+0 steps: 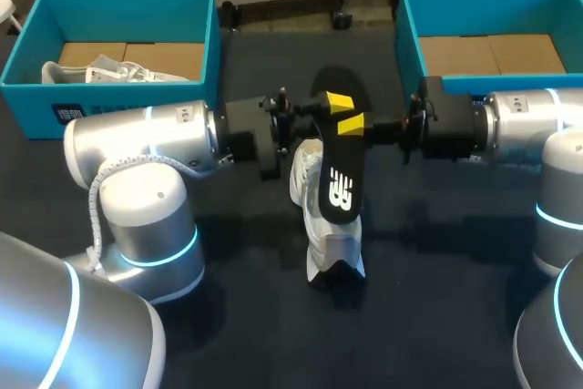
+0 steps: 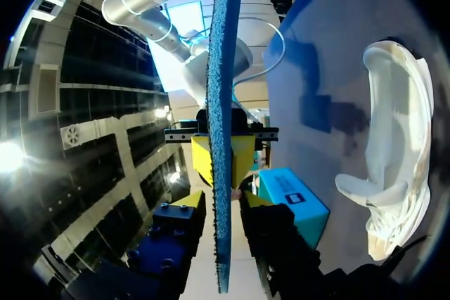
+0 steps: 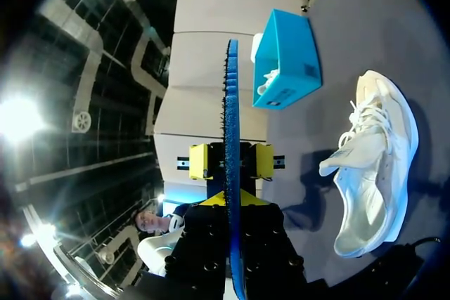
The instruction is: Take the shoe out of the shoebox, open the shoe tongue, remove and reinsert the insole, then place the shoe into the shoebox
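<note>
One grip clamps the insole (image 1: 340, 179). R gripper (image 1: 355, 123) pinches its far end, L gripper closing round it from the opposite side. It's held flat above the white shoe (image 1: 332, 248), which lies on the table btw the arms, out of its box.

Step, I'd judge: reinsert. Best w/ one grip only, insole tipped down into the shoe mouth, tongue back.

Room: open table round the shoe. R shoebox (image 1: 407, 34) walls stand well behind.

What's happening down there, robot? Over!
Left gripper closing, right gripper shut on insole. Shoe on table beneath. Nothing in the way.
</note>
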`<state>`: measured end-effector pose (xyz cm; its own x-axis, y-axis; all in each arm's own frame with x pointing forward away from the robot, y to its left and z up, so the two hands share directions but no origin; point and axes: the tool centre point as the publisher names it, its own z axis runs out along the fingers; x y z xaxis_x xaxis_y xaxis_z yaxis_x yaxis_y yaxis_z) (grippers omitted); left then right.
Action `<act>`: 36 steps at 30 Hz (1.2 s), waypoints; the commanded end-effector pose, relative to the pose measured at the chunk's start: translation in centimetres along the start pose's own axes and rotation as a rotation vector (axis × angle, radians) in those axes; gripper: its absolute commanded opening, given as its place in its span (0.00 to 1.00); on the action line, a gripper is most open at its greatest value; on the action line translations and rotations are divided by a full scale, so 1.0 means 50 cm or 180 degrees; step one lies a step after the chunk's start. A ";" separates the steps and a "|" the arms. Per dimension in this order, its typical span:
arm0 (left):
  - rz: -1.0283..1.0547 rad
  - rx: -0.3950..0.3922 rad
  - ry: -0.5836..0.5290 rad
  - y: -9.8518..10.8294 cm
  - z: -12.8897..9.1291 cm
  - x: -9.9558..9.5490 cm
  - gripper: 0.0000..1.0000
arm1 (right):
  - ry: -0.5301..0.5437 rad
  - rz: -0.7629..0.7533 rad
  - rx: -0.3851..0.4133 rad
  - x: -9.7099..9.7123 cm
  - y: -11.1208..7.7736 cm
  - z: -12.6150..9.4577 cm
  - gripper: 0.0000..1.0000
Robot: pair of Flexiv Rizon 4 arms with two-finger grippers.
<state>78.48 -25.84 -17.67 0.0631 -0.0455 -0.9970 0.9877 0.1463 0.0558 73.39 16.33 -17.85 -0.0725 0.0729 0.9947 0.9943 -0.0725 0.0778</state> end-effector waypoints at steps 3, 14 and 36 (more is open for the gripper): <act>-0.0030 -0.0032 0.0022 -0.004 0.003 0.005 0.11 | 0.0000 0.0004 -0.0004 -0.002 -0.001 0.002 0.00; -0.0182 -0.0008 0.0078 -0.013 0.002 0.012 0.00 | -0.0052 -0.0003 0.0005 -0.007 -0.006 -0.007 1.00; -0.1624 0.0211 0.0314 -0.061 -0.035 -0.006 0.00 | -0.0904 -0.1177 -0.0026 -0.026 -0.025 -0.162 1.00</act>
<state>75.42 -25.06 -18.14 -0.4100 -0.0253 -0.9117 0.9093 0.0667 -0.4107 72.20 9.54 -19.73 -0.3729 0.3229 0.8699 0.9152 -0.0267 0.4022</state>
